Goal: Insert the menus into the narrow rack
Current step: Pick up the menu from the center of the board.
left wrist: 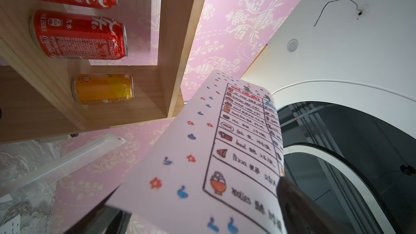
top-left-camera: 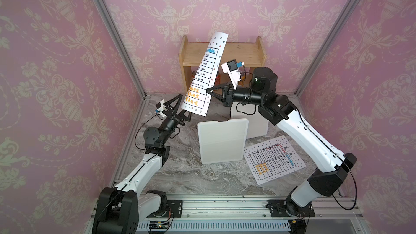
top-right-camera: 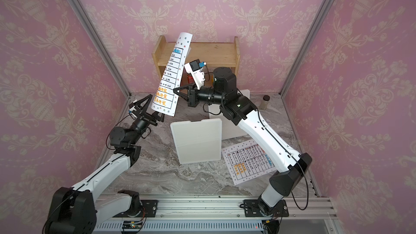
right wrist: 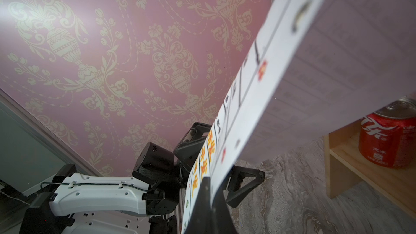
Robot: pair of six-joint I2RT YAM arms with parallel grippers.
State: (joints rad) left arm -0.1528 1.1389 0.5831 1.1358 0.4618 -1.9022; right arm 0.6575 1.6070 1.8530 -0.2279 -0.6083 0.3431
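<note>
The right claw [top-left-camera: 207, 91] pinched one edge of the raised menu [top-left-camera: 203, 75] — the left claw [top-left-camera: 184, 106] stood spread wide at its lower end, released; the other menu [top-left-camera: 274, 159] lay flat on the surface [top-left-camera: 180, 176].

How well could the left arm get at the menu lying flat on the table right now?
Probably not well: the flat menu lies beside the right arm, and the white rack stands between it and the open left gripper, which sits at the lower edge of the raised menu.
</note>
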